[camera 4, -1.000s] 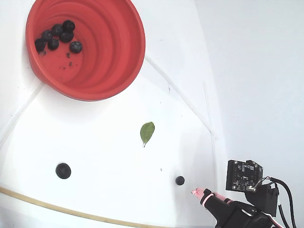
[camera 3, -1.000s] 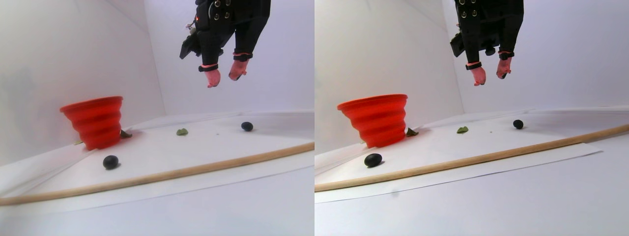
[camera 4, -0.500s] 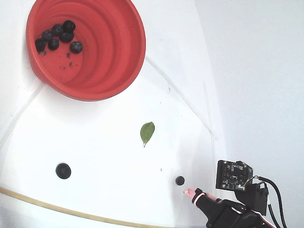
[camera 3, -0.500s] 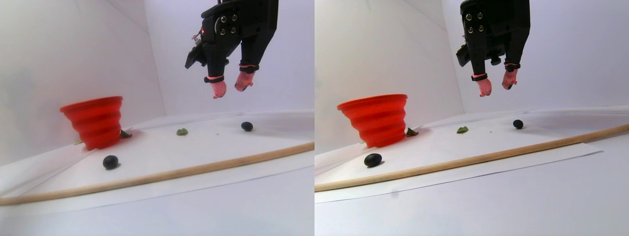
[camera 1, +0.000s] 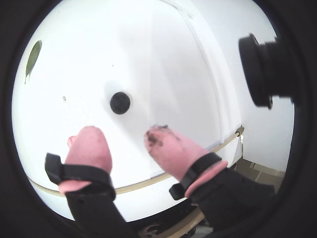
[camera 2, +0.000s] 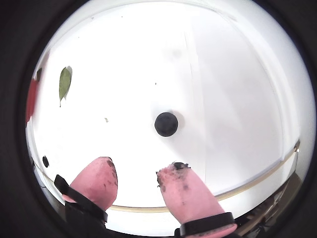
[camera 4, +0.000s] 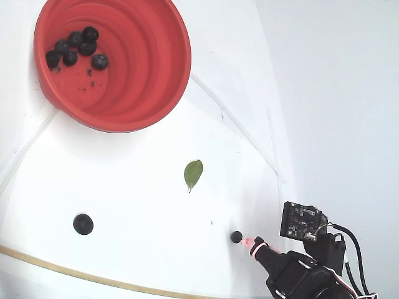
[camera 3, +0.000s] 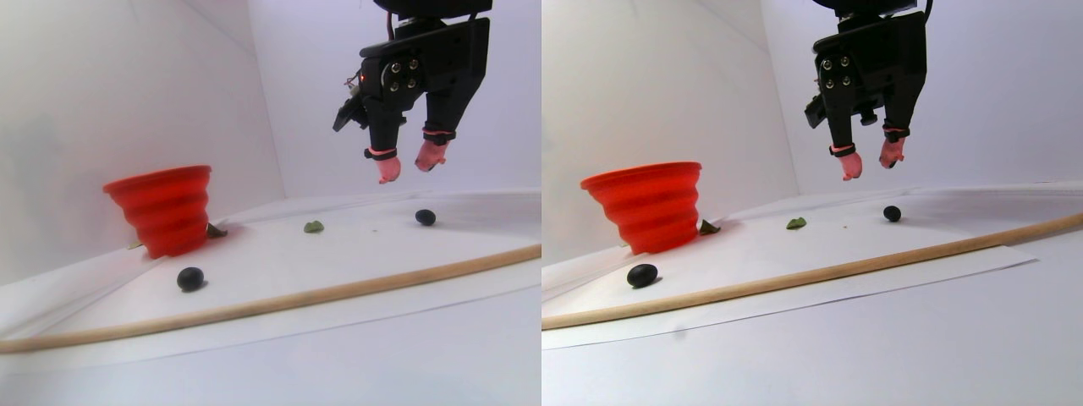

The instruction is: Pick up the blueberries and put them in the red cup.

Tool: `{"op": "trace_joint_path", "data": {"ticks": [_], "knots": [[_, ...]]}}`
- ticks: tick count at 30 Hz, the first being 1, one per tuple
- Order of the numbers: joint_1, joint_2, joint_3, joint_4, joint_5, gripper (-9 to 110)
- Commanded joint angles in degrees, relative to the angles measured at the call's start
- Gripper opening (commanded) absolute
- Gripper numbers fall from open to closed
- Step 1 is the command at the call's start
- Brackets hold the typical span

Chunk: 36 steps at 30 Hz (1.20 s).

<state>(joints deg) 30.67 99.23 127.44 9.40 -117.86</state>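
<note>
Berry is the target: on the white sheet, far right in the stereo view, touching nothing.

Gripper hangs above it, clear of the sheet, pink fingertips parted with nothing between them. Dark smears on the pads.

Key relation: in both wrist views the berry sits ahead of the tips and close to the centreline of the gap, a bit nearer the right-hand finger in one. In the fixed view it lies just left of the tips. In the stereo view it is below and slightly right of them. My read: a short advance plus a straight drop should bracket it. The berry is round, so no long axis to align to, but it may roll if one pad touches first.

Second berry sits well apart, near left in the stereo view, close to the wooden rod. Green leaf lies between the two berries and the cup, not a target.

Cup, far left, upright, holds seven berries clustered at one side of its bottom, plus dark specks. Two loose berries are left by my count, so the task is mostly done.
</note>
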Motion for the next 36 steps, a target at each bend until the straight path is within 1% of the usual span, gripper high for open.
{"op": "trace_joint_path", "data": {"ticks": [1, 16, 36], "knots": [[0.6, 0.1, -4.7, -2.0, 0.3, 17], [1.2, -4.6, -6.6, -6.0, 2.7, 20], [2.2, -13.1, -10.2, -11.1, 4.1, 20]]}}
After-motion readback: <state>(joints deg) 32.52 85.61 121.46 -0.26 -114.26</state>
